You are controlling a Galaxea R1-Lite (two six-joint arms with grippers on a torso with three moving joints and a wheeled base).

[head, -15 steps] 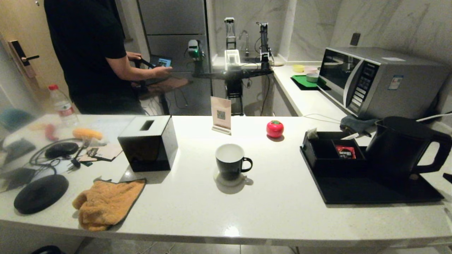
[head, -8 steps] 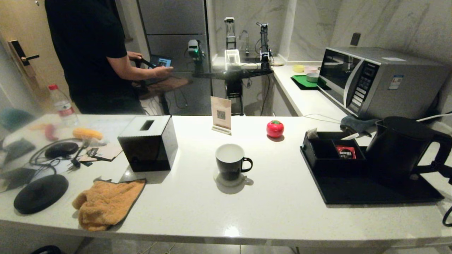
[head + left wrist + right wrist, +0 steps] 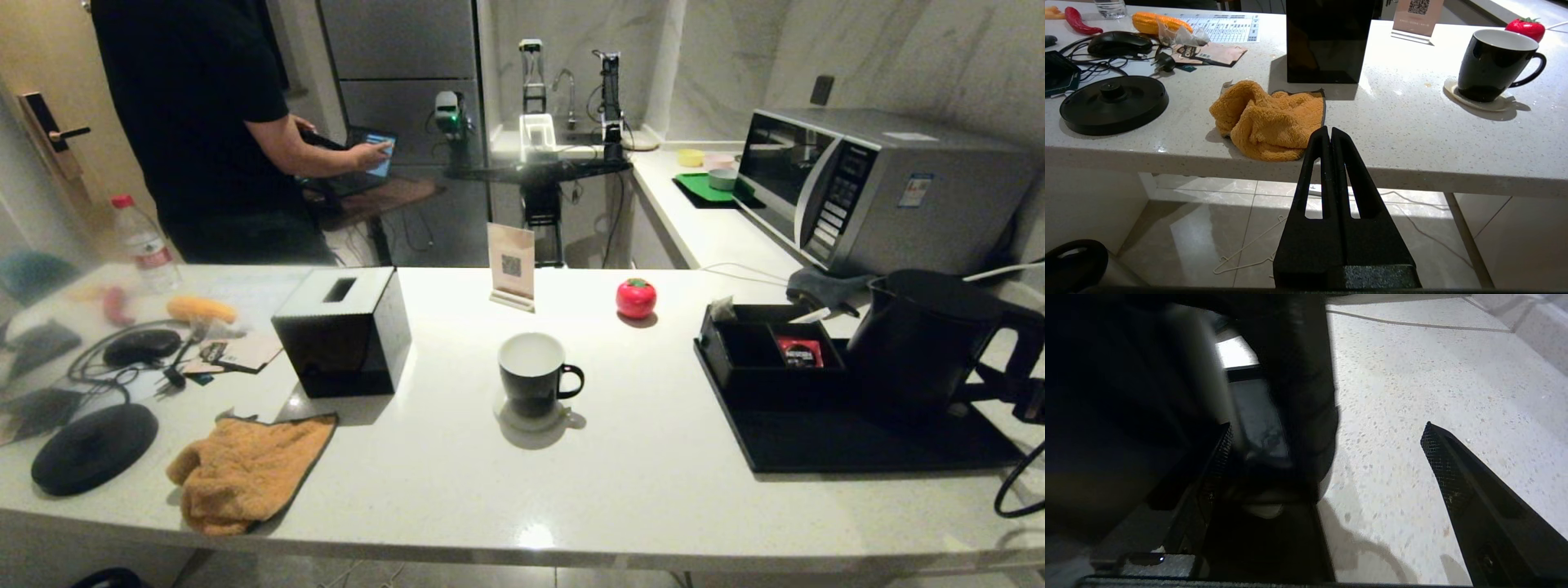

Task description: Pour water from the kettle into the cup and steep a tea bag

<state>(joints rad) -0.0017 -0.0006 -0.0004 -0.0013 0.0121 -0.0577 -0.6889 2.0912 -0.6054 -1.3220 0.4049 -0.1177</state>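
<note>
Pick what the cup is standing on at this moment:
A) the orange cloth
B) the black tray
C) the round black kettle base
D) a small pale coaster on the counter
D: the cup sits on a small pale coaster on the counter, well apart from the tray, the cloth and the kettle base.
</note>
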